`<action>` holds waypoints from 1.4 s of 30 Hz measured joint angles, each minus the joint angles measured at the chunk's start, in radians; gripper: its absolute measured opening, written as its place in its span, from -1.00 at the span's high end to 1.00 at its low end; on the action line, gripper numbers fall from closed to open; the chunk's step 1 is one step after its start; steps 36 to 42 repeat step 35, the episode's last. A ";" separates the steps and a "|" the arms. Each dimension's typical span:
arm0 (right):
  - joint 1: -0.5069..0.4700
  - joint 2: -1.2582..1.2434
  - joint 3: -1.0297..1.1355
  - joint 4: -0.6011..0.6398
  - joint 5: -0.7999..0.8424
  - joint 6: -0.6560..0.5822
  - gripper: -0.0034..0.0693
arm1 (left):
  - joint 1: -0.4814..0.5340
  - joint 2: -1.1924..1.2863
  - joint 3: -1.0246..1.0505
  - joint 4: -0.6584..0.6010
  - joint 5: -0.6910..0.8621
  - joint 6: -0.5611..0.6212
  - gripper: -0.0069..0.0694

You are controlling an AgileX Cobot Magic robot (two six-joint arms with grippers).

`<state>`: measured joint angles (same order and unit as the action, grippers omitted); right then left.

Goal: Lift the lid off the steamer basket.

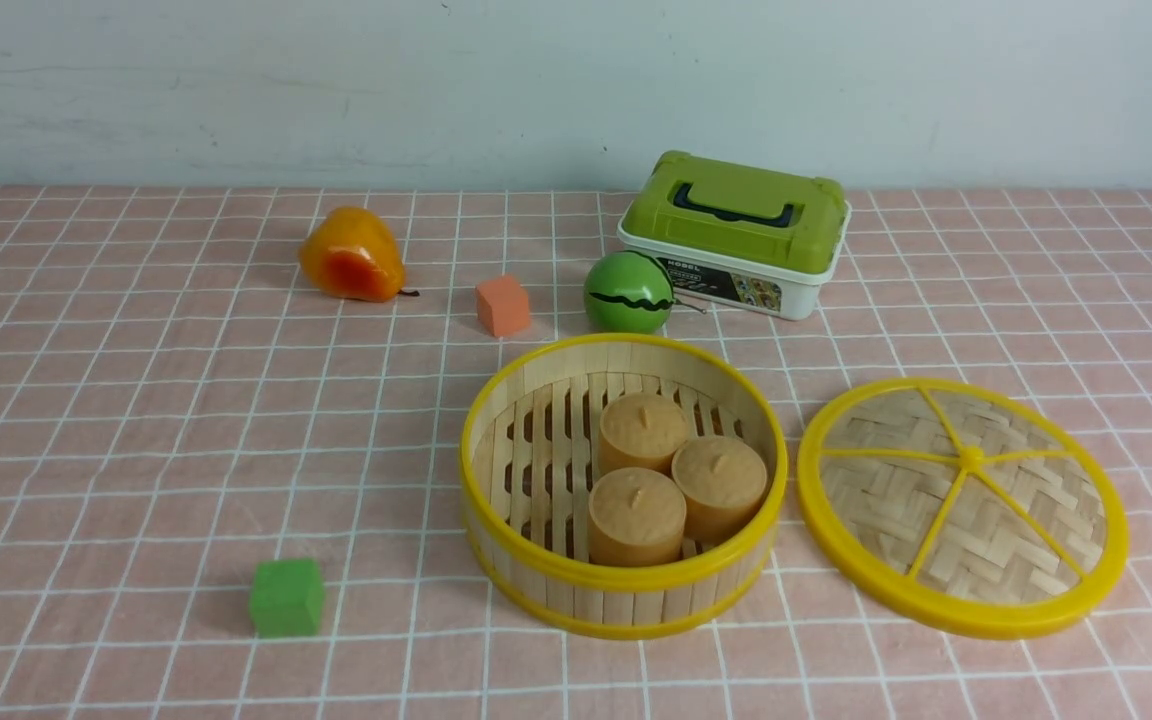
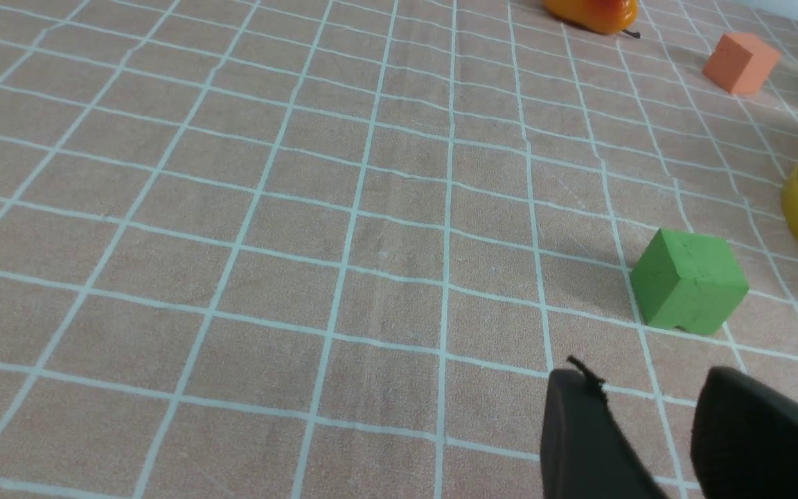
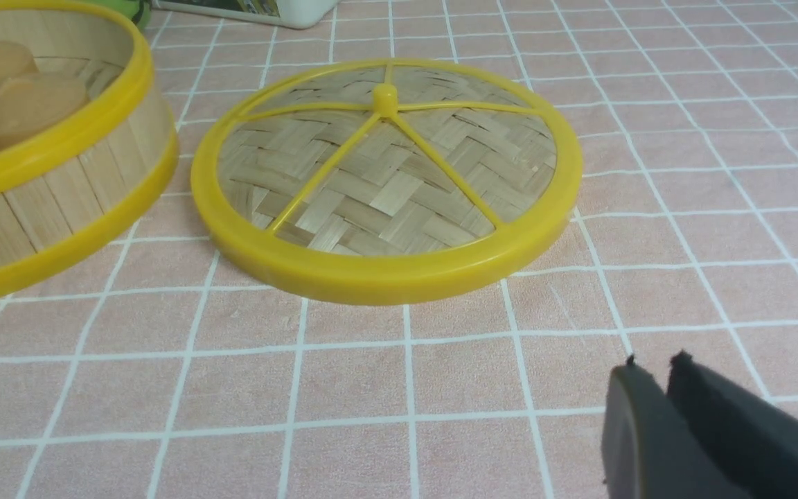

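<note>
The steamer basket (image 1: 496,470) stands open on the cloth with three tan cakes (image 1: 676,475) inside; it also shows in the right wrist view (image 3: 59,187). The lid (image 1: 966,505) lies flat on the cloth to the basket's right, close beside it; the right wrist view shows the lid (image 3: 385,180) too. Neither gripper shows in the front view. My left gripper (image 2: 648,388) is open and empty above bare cloth near a green cube (image 2: 688,281). My right gripper (image 3: 652,366) is shut and empty, short of the lid's near rim.
A white box with a green handled lid (image 1: 736,235) stands behind the basket, with a green ball (image 1: 628,292) and an orange cube (image 1: 503,305) to its left. An orange pear (image 1: 351,255) lies further left. The green cube (image 1: 286,597) sits at the front left.
</note>
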<state>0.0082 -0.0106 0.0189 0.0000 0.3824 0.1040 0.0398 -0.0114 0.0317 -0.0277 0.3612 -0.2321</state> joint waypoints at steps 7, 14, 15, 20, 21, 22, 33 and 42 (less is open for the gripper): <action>0.000 0.000 0.000 0.000 0.000 0.000 0.77 | 0.000 0.000 0.000 0.000 0.000 0.000 0.19; 0.000 0.000 0.000 0.000 0.000 0.000 0.73 | 0.000 0.000 0.000 0.000 0.000 0.000 0.19; 0.000 0.000 0.000 0.000 0.000 0.000 0.73 | 0.000 0.000 0.000 0.000 0.000 0.000 0.19; 0.000 0.000 0.000 0.000 0.000 0.000 0.72 | 0.000 0.000 0.000 0.000 0.000 0.000 0.19; 0.000 0.000 0.000 0.000 0.000 0.000 0.71 | 0.000 0.000 0.000 0.000 0.000 0.000 0.19; 0.000 0.000 0.000 0.000 0.000 0.000 0.71 | 0.000 0.000 0.000 0.000 0.000 0.000 0.19; 0.000 0.000 0.000 0.000 0.000 0.000 0.67 | 0.000 0.000 0.000 0.000 0.000 0.000 0.19; 0.000 0.000 0.000 0.000 0.000 0.000 0.67 | 0.000 0.000 0.000 0.000 0.000 0.000 0.19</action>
